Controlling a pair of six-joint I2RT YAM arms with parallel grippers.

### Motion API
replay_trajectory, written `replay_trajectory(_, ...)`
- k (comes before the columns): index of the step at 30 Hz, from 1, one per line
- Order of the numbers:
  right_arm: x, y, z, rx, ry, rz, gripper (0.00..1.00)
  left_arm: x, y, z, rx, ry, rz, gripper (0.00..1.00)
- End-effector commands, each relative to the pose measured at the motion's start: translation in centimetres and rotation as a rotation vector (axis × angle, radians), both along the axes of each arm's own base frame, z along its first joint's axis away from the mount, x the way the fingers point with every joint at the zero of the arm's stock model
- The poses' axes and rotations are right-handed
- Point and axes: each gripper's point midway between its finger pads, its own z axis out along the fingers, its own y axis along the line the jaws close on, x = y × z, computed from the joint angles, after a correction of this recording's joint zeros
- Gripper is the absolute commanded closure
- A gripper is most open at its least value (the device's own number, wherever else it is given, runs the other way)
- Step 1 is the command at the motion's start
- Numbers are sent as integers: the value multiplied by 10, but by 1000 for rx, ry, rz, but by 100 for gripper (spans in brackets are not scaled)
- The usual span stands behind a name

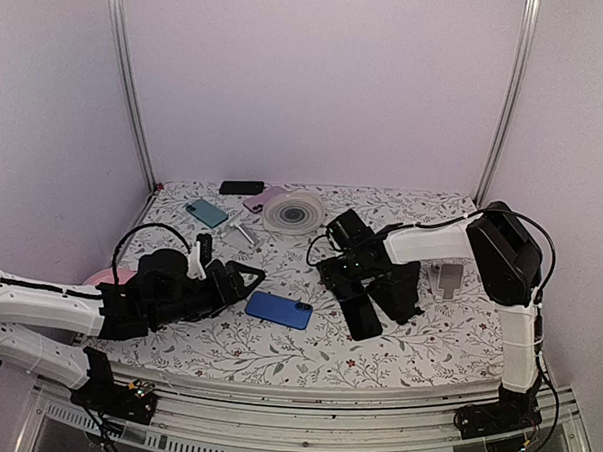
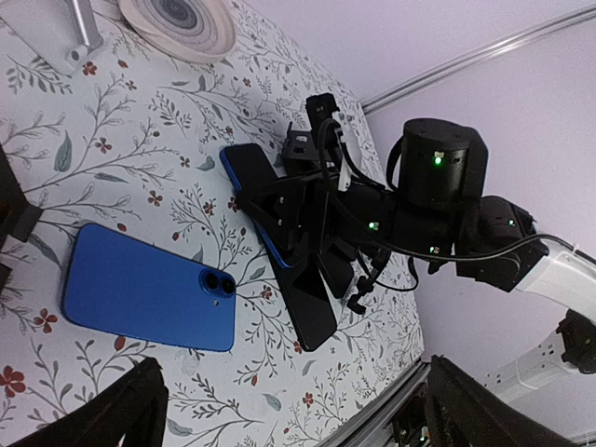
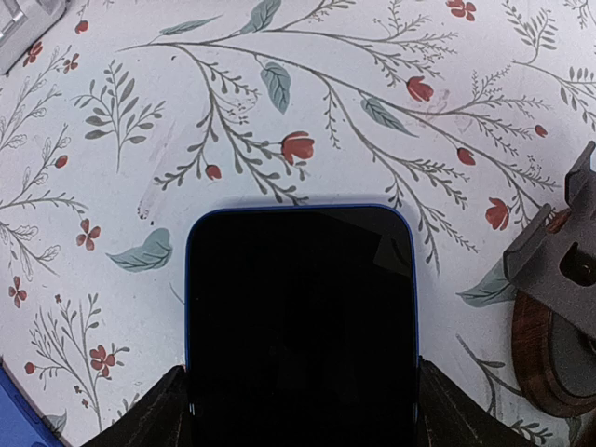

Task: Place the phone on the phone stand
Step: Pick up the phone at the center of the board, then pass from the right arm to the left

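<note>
The black-screened phone with a blue rim [image 3: 300, 326] is found right of the table's middle, between the fingers of the right gripper [image 3: 303, 410]. In the right wrist view one dark finger is pressed against each long edge of the phone, so the phone is held across its width. Whether it is resting on the white floral tablecloth [image 1: 417, 341] or raised off it cannot be told. In the left wrist view it is seen tilted, with one end nearer the cloth.

The left gripper [image 2: 293, 382] is held wide apart and nothing is gripped by it. A bright blue phone lying camera side up [image 1: 278, 309] is seen flat on the cloth just in front of that gripper, near the held phone but apart from it.

The silver metal phone stand [image 1: 243, 230] is set farther back, just beside a round white plate with grey rings [image 1: 294, 211]. A teal phone [image 1: 207, 213] is laid to the stand's left. A small grey upright bracket [image 1: 447, 279] is seen beside the right arm.
</note>
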Motion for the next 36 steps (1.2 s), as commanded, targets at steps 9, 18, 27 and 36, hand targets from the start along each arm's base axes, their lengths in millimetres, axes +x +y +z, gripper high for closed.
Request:
replay_trajectory(9,-25,10,37,9,-52,38,55,2,2,-9,-3,24,8,3)
replay_trajectory(18,-42,23,77,96,-117,78,58,3,1,-13,-11,36,8,3)
replay_trajectory(27,-70,46,107,162,-167,164,58,5,5,-14,-15,38,18,3)
replay_trajectory(36,-99,69,134,209,-222,249,58,16,15,-4,-4,14,47,3)
